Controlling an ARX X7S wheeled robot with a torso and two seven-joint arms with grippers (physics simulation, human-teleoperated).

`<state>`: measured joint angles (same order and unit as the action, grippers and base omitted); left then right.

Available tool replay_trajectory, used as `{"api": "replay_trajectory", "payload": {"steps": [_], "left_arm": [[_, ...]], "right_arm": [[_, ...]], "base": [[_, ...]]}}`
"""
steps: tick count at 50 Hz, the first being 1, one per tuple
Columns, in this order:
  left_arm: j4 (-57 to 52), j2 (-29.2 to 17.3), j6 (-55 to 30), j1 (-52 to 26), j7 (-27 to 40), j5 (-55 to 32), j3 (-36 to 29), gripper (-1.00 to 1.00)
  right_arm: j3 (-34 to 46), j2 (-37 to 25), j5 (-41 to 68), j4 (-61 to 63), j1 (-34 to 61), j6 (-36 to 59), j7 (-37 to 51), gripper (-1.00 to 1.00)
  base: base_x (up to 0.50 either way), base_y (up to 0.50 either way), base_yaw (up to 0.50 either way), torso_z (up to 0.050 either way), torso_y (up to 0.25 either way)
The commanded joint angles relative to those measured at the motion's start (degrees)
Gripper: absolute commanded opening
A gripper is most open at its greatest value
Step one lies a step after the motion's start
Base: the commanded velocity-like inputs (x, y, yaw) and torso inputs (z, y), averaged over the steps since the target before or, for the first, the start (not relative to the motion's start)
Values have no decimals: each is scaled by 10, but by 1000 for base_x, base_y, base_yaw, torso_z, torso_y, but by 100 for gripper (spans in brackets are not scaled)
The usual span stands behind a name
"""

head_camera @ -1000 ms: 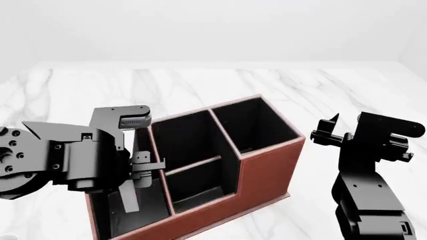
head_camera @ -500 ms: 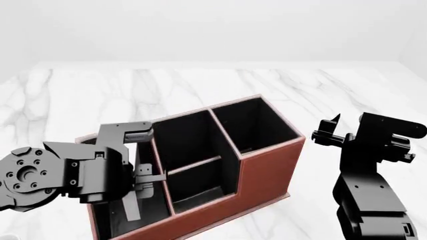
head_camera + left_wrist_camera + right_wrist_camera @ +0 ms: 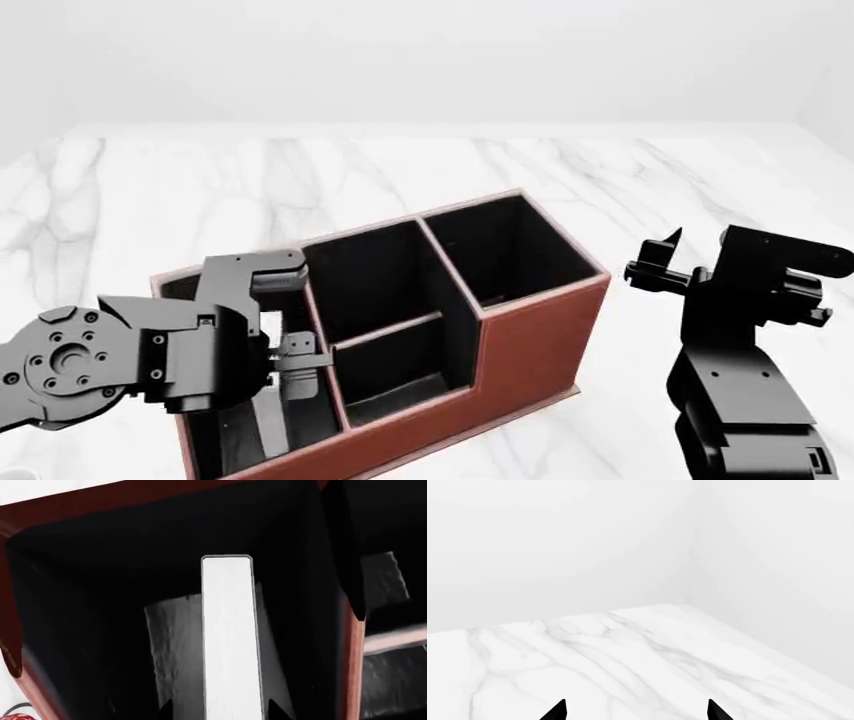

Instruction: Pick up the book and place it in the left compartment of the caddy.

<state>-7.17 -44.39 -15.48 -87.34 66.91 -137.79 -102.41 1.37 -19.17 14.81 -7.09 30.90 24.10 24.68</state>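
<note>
The reddish-brown caddy (image 3: 534, 340) stands on the marble table. My left gripper (image 3: 299, 368) reaches down into its long left compartment (image 3: 214, 430). In the left wrist view the book (image 3: 229, 640) stands inside that black-lined left compartment (image 3: 100, 605), white page edge towards the camera. My left gripper (image 3: 220, 711) straddles it, with a visible gap between each fingertip and the book, so it looks open. In the head view the book (image 3: 272, 425) is a thin strip below the fingers. My right gripper (image 3: 654, 265) is open and empty to the right of the caddy, also seen in its wrist view (image 3: 635, 711).
The caddy's middle slots (image 3: 387, 330) and square end slot (image 3: 507, 250) lie to the right of my left arm. A sliver of the red-and-white mug (image 3: 12, 713) shows outside the caddy wall. The white marble table (image 3: 400, 170) ends at a white wall (image 3: 627, 540).
My left arm has sunk lower and the gripper has gone deeper into the left compartment with the book. The right arm has not moved.
</note>
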Motion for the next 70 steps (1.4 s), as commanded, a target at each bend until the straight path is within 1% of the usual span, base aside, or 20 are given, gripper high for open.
{"api": "replay_trajectory", "payload": {"steps": [1,19,24,32,40,43,45,47,48,50,51,52,53,54,55,56,58,66,68,70], "left_arm": [[8,2,-9,-10,12,-2,-3,100],[0,2,-42,-35,25,-15,-3,100],[-24,-10,-47,-65,39,-24,12,100],[-100,-48,-57,-164,89,-88,71,100],[-116,-55,-50,-187,96,-85,88,100],[-126,-58,-33,-183,91,-37,89,100],[-155,-59,-3,-176,84,96,91,100],[-177,-61,25,-163,96,189,87,100],[-197,-59,39,-149,116,257,78,100],[-215,-56,45,-135,102,307,72,100],[-220,-56,51,-127,120,330,67,100],[-230,-55,60,-115,133,407,59,100],[-236,-58,82,-97,148,446,59,100],[-237,-56,83,-91,116,449,57,100],[-236,-52,80,-87,115,453,53,100],[-236,-50,97,-72,115,489,52,100],[-229,-42,88,-65,139,554,38,100],[-165,-33,154,1,107,683,26,100],[-152,-28,158,8,102,694,23,100],[-142,-26,166,11,107,735,22,100]], "right_arm": [[1,-1,1,-1,1,-1,1,100],[2,-2,5,2,1,0,1,100],[3,-2,5,5,1,2,2,100],[5,-3,6,13,1,7,3,100],[18,-4,9,56,11,38,5,100],[24,-5,12,81,14,54,5,100],[30,-7,19,130,12,77,6,100],[30,-8,29,176,8,85,4,100],[32,-9,35,210,8,100,6,100],[39,-11,43,249,10,117,4,100],[43,-11,46,263,11,123,4,100],[51,-11,48,296,13,130,5,100],[55,-11,51,310,16,138,5,100],[57,-10,52,316,18,141,5,100],[59,-8,53,321,19,140,5,100],[65,-7,52,327,21,141,5,100],[75,-2,49,328,21,136,4,100],[111,15,31,316,14,91,-4,100],[117,16,25,314,12,80,-4,100],[120,16,18,316,8,65,-4,100]], "base": [[0,0,0,0,0],[0,0,0,0,0],[0,0,0,0,0],[0,0,0,0,0],[0,0,0,0,0],[0,0,0,0,0],[0,0,0,0,0],[0,0,0,0,0],[0,0,0,0,0],[0,0,0,0,0],[0,0,0,0,0],[0,0,0,0,0],[0,0,0,0,0],[0,0,0,0,0],[0,0,0,0,0],[0,0,0,0,0],[0,0,0,0,0],[0,0,0,0,0],[0,0,0,0,0],[0,0,0,0,0]]}}
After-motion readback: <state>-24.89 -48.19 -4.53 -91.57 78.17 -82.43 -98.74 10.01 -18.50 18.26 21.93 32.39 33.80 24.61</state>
